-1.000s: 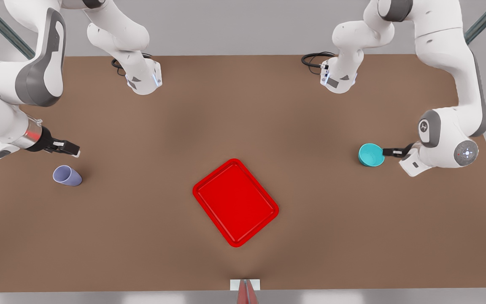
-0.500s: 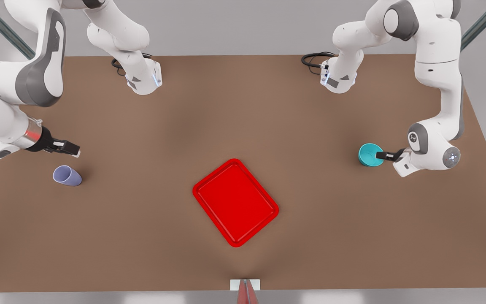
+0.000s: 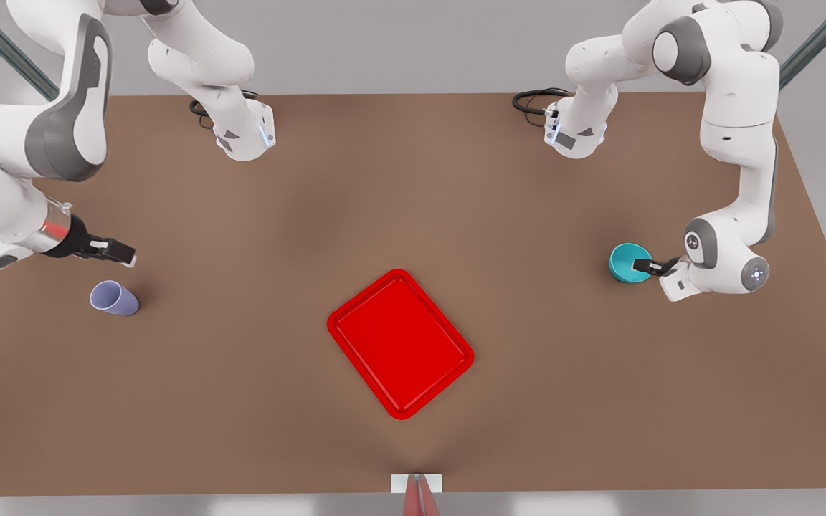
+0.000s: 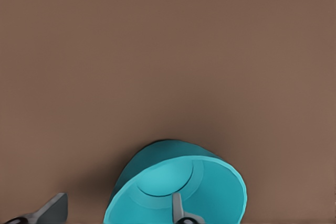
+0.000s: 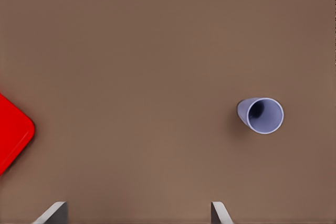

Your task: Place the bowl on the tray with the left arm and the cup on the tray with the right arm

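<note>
The teal bowl (image 3: 629, 262) stands on the brown bench (image 3: 413, 215) at the front view's right, well apart from the red tray (image 3: 400, 342) at centre. The left tool (image 3: 646, 267) straddles the bowl's rim with fingers apart: one finger (image 4: 177, 205) inside, the other (image 4: 52, 209) outside; neither touches the rim yet. The lavender cup (image 3: 114, 297) stands at the front view's left. The right tool (image 3: 120, 253) waits above and beside the cup, fingers (image 5: 219, 214) apart.
</note>
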{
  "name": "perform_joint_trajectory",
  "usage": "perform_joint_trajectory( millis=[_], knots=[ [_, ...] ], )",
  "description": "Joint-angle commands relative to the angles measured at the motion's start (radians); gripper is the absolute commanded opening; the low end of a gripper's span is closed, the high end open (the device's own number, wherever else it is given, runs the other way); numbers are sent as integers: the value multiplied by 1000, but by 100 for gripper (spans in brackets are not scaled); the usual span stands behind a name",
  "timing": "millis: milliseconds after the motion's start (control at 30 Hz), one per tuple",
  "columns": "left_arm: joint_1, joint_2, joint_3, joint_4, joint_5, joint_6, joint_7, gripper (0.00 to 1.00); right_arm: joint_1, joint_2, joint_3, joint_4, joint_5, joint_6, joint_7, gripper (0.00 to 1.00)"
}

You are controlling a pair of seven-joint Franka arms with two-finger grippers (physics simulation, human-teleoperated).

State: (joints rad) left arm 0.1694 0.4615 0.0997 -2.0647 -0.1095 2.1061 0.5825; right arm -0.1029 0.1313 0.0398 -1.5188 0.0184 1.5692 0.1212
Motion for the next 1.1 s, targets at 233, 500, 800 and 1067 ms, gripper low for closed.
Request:
perform_joint_trajectory(
  millis=[233,500,800,1067],
  knots=[
    [1,11,0,0,-30,2,-3,39,3,4,0,9,0,0,0,100],
    [-1,22,-3,2,-30,9,-12,21,3,10,0,15,0,-1,0,100],
    [-1,16,-3,12,-48,-5,-27,21,2,10,0,15,0,-1,0,100],
    [-257,-75,-20,158,-174,-107,-472,21,2,10,0,15,0,-1,-2,100]
  ],
)
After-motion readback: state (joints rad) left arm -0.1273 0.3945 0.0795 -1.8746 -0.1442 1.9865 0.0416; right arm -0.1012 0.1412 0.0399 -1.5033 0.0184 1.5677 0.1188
